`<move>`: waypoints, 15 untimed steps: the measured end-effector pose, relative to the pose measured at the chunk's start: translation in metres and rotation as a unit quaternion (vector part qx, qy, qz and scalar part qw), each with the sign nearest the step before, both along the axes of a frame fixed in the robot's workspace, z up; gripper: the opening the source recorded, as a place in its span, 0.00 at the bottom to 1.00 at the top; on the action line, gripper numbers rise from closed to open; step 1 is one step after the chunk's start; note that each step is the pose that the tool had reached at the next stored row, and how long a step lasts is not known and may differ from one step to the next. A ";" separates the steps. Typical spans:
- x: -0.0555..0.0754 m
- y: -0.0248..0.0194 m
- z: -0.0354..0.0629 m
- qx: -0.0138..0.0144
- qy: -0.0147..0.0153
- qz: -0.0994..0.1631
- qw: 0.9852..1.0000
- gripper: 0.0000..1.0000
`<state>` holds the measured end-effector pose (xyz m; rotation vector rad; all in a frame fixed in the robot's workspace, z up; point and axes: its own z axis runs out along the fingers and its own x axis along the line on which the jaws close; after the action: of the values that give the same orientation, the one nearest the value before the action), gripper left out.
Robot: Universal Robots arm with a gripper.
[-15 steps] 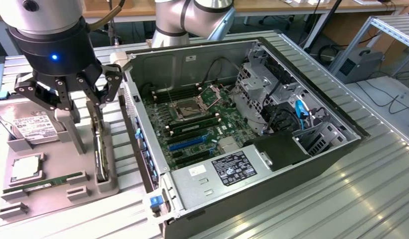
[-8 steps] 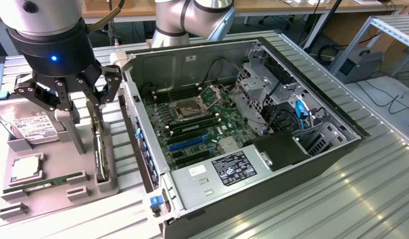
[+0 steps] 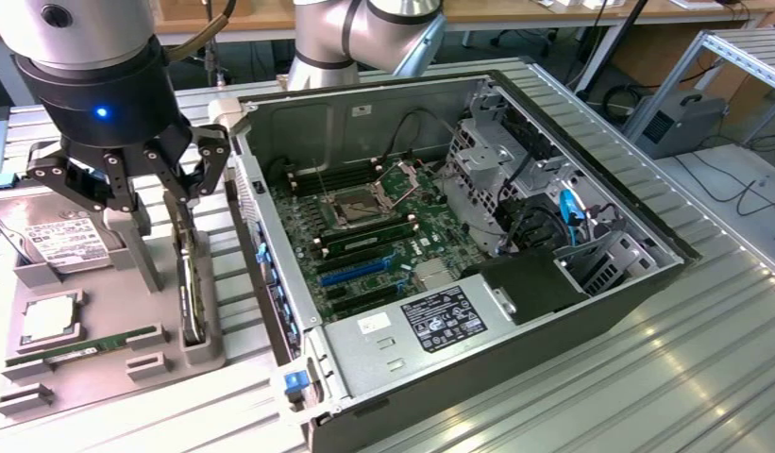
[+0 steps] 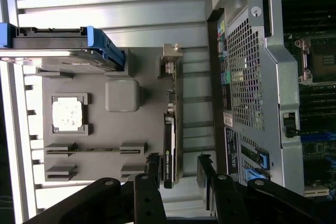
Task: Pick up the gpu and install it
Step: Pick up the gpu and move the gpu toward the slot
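The pincer hangs with its jaws part open and nothing in its grip; its two fingers reach down on either side of the gpu, one just beside the card's face, the other apart from it with a gap showing; the card is not clamped.

The gpu stands on its long edge in a slot of a grey tray, along the tray's edge nearest the computer case; its silvery bracket end points away from the pincer in the wrist view.

On the same tray, well apart from the card, a hard drive with a white label leans at the far corner; a square processor chip sits in a recess near the middle; a narrow green memory stick lies in holders towards the near edge.

The tray rests on the ribbed metal worktop, at the exterior view's left of the case; the case lies open on its side, its motherboard facing up.
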<state>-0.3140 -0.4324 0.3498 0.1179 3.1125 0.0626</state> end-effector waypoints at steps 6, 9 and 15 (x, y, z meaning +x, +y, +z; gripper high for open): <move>-0.001 0.0000 -0.0011 0.000 0.000 0.000 1.000 0.42; -0.001 0.0000 -0.0019 0.000 0.000 0.000 1.000 0.42; -0.001 0.0000 -0.0032 0.000 0.000 0.000 1.000 0.42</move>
<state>-0.3154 -0.4324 0.3465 0.1179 3.1124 0.0627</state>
